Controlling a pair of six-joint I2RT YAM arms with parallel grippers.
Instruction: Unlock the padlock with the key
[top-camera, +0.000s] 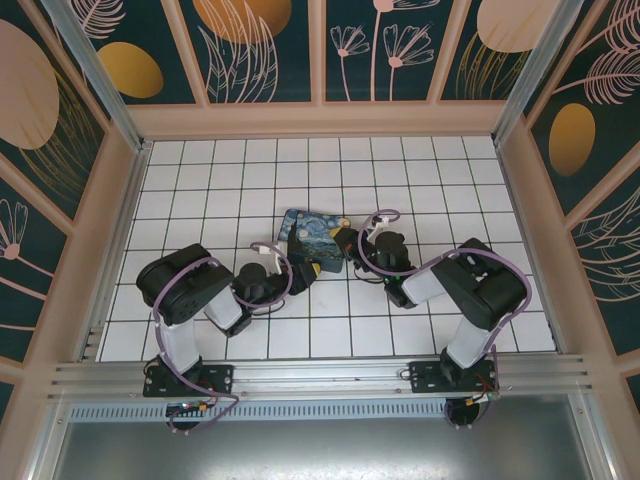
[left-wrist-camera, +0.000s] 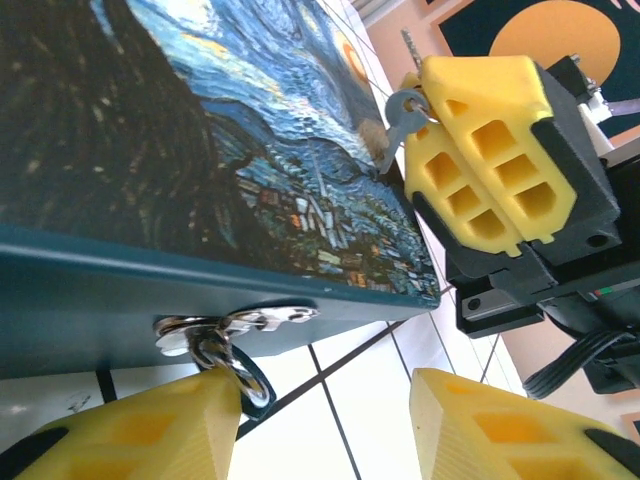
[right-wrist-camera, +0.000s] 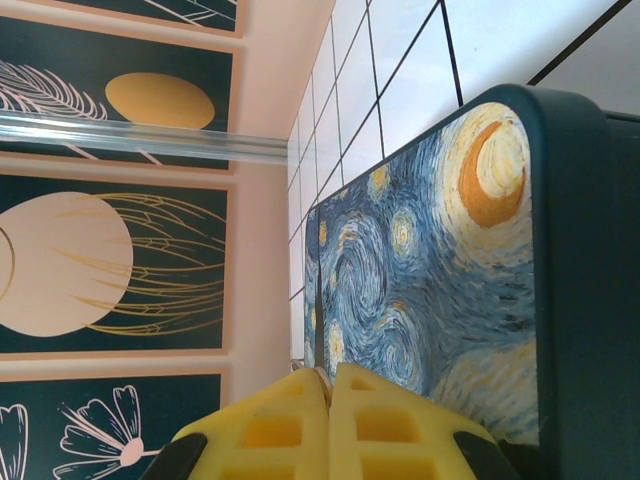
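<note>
Left wrist view: we see the left gripper with jaws apart, one yellow finger touching the padlock. It is small and silvery, its shackle hanging from the hasp of the Starry Night box. Above the box, the right gripper pinches the thin grey key.

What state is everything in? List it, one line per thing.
right hand: shut on the key.
left hand: open, jaws apart, low at the front of the box.
key: clamped in the right hand, held above the box lid, not in the padlock.
padlock: hanging from the hasp beside one left finger; locked or not, cannot tell.
box: lid closed.
</note>
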